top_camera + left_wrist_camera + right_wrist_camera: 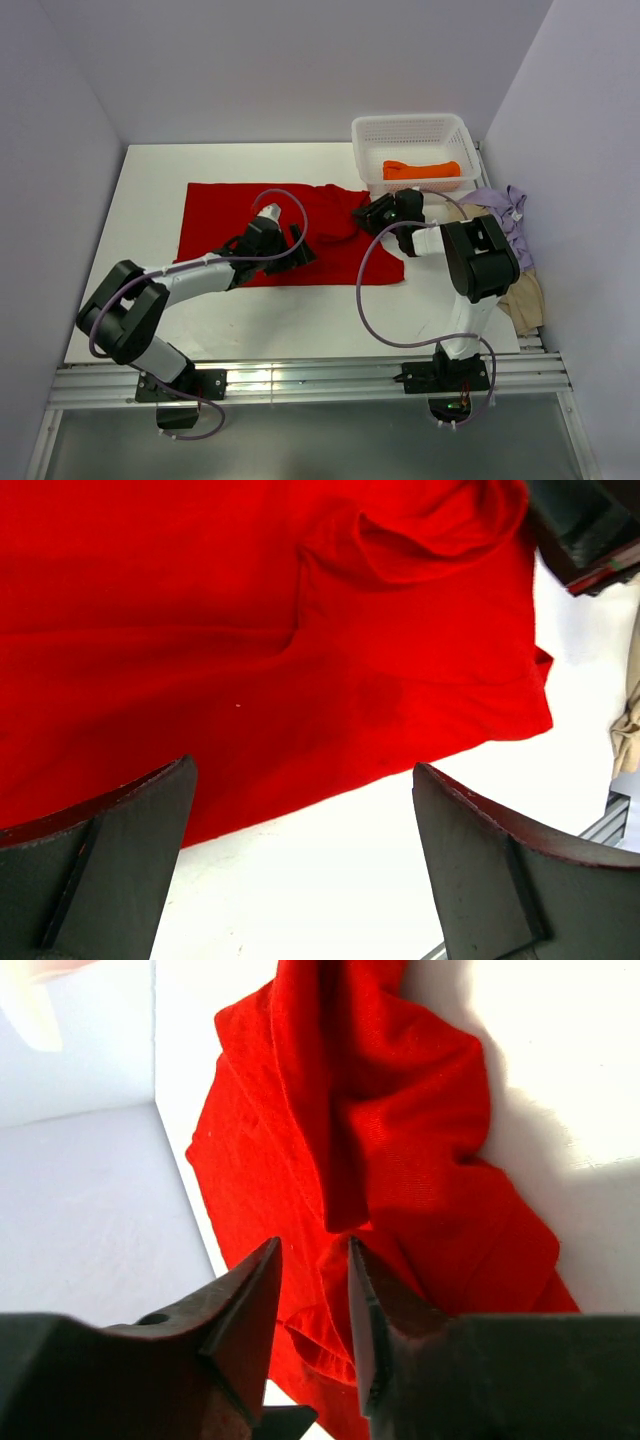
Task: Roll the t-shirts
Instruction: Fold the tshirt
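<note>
pale lavender walls [300, 60] box in a white table [300, 320]. starting at the left, the red t-shirt [230, 215] lies spread flat on the table, its long axis running left to right from left of centre to well right of the middle. its left part is smooth, and its right end is bunched into folds.

the left gripper [298, 246] hangs over the shirt's near hem, roughly midway along it. in the wrist view its jaws are spread wide with nothing between them. the red cloth lies just beyond the fingertips and bare table sits under them.

further right, the right gripper [368, 214] sits at the bunched right end. its jaws stand a narrow gap apart, with crumpled red cloth showing just past the tips. i cannot see any fold clamped between them.

to the far right stands a white mesh basket [362, 150] with an orange t-shirt [420, 168] inside. a lavender t-shirt [505, 210] and a beige t-shirt [522, 295] are heaped at the table's right edge.

the red shirt is not yet rolled. each arm is near a different part of it: the right one is at the short end, where a roll along the long axis would likely start, and the left one is beside the near hem, placed to steady or straighten it. the creased right end probably needs flattening first.
</note>
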{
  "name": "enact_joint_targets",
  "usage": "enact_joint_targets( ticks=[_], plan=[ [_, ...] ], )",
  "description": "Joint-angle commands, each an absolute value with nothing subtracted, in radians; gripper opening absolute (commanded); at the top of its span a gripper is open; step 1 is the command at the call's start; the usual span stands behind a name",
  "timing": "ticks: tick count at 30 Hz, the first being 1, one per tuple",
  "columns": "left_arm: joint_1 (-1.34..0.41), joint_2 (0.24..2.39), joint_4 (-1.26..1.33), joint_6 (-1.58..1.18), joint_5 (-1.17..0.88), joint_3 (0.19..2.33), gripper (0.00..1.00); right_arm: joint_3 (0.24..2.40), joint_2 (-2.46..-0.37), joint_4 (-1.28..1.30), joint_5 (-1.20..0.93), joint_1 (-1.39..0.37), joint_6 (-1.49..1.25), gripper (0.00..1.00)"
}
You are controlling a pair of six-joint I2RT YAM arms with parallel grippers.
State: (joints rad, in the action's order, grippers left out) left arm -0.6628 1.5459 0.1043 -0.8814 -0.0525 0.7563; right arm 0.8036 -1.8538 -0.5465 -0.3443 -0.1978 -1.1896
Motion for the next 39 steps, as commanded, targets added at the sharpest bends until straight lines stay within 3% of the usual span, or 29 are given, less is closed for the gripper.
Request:
enact_joint_targets(
  ticks=[1,7,16,17,20,26,29,34,39],
  plan=[
    [-0.672,1.493,0.104,-0.887,-0.025,0.75,0.94,0.805,-1.829,-0.612,-0.333,-0.192,-1.209,0.45],
    [-0.672,1.467,0.072,-0.876,-0.009,0.755,0.94,0.704,-1.704,-0.658,-0.269,-0.184,-1.152,0.44],
    [-0.652,1.333,-0.06,-0.83,0.02,0.775,0.96,0.546,-1.364,-0.418,-0.138,-0.183,-0.991,0.44],
    [-0.646,1.315,-0.072,-0.828,0.009,0.77,0.96,0.526,-1.326,-0.375,-0.114,-0.184,-0.977,0.45],
    [-0.623,1.264,-0.092,-0.825,-0.029,0.753,0.96,0.485,-1.166,-0.207,-0.081,-0.192,-0.925,0.6],
    [-0.615,1.241,-0.202,-0.838,-0.005,0.75,0.97,0.379,-1.014,-0.008,-0.037,-0.209,-0.884,0.62],
    [-0.551,1.172,-0.233,-0.836,-0.035,0.692,0.97,0.338,-0.959,0.067,-0.015,-0.21,-0.884,0.61],
    [-0.229,1.042,-0.283,-0.776,-0.216,0.591,0.96,0.212,-0.856,0.055,-0.018,-0.209,-0.952,0.6],
    [-0.15,0.956,-0.307,-0.821,-0.204,0.566,0.96,0.144,-0.79,0.022,-0.002,-0.209,-0.992,0.6]
  ],
)
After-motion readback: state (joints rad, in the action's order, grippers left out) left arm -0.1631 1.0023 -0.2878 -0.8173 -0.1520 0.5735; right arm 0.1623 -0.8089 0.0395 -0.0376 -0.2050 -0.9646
